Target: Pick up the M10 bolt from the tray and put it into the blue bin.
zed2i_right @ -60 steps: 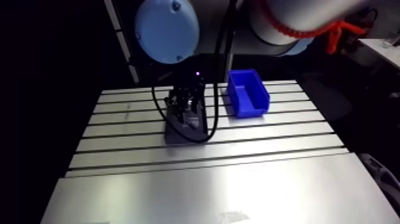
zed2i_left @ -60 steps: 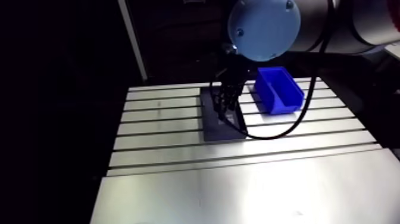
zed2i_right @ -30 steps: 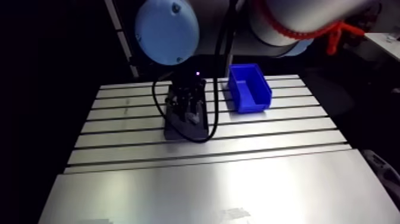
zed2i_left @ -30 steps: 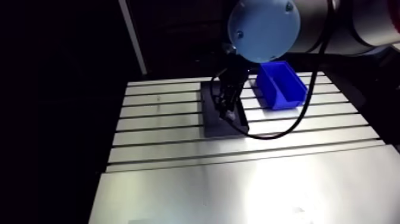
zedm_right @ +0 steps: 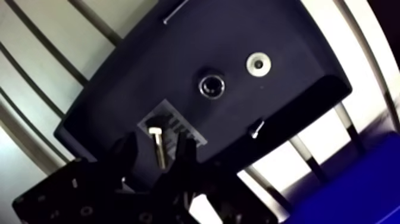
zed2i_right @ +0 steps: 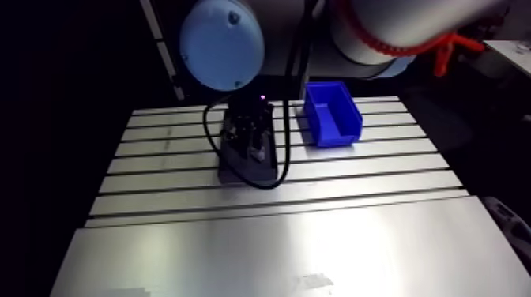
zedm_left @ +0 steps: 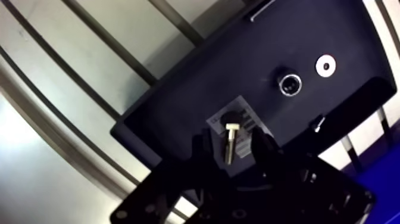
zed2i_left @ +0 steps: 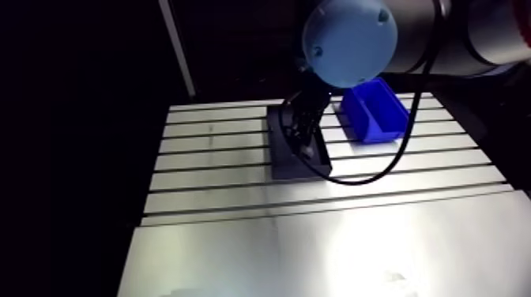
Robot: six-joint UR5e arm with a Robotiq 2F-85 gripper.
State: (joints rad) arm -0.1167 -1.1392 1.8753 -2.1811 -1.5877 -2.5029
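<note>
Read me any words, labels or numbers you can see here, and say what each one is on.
The label on the black tray, under the bolt: it carries print, but too blurred to read.
No other words, brand marks or numbers can be read anywhere.

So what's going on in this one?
The arm has its claw down over the black tray, fingers open on either side of the bolt. The bolt lies flat on a pale label on the tray and is not yet gripped. A washer, a nut and a small screw sit further along the tray. The blue bin stands beside the tray on the table, and nothing shows in it.
</note>
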